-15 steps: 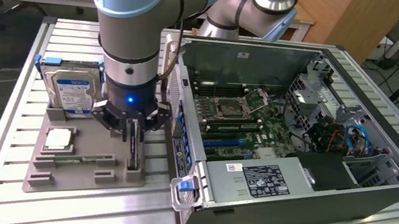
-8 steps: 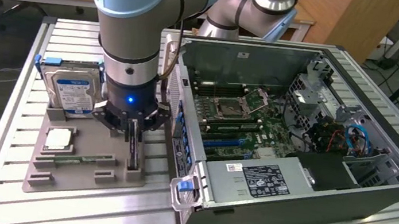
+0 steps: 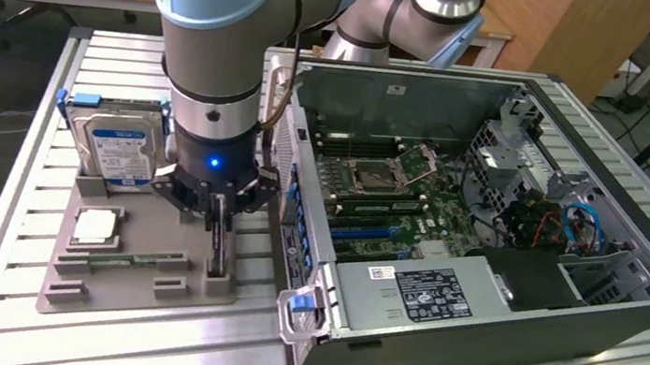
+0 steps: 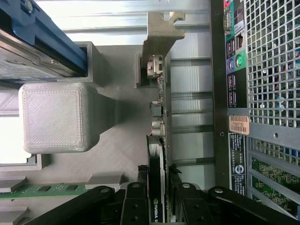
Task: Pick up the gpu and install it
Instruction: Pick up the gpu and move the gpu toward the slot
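The gpu [image 3: 218,246] is a thin dark card standing on edge in a slot of the grey holder tray [image 3: 115,295], beside the open computer case [image 3: 442,349]. My gripper [image 3: 218,216] points straight down over it. In the wrist view the gpu [image 4: 157,145] runs edge-on between my fingers, with its silvery end bracket [image 4: 159,33] at the far end. My gripper [image 4: 158,172] straddles the card, one finger on each side, closed on it and gripping it.
On the tray also sit a silver hard drive [image 3: 115,150] with a blue-white label, a square processor chip [image 3: 96,226] and a green memory stick [image 3: 120,259]. The case's rear grille [image 4: 272,70] is just beside the card. The motherboard [image 3: 411,203] lies exposed inside.
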Controlling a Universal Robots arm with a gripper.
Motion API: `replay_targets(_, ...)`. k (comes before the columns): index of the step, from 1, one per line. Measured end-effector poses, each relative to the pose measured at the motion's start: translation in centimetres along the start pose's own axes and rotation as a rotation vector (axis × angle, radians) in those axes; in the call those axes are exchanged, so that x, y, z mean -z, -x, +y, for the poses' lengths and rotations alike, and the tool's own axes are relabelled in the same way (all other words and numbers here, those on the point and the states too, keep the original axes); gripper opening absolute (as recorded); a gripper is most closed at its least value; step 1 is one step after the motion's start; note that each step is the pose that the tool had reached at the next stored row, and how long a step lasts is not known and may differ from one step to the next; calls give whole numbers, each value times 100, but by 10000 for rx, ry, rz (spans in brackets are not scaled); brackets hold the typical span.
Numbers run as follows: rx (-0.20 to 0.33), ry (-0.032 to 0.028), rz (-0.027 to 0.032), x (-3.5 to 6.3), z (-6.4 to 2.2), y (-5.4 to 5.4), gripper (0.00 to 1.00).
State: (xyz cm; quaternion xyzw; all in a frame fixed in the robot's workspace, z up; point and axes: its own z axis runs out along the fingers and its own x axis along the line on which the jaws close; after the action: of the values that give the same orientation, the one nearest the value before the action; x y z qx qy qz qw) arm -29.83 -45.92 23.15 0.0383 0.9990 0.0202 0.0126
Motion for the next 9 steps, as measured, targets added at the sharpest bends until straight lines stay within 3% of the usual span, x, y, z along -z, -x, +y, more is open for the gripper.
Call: replay_targets(9,0,-1,0,0,0,0,26)
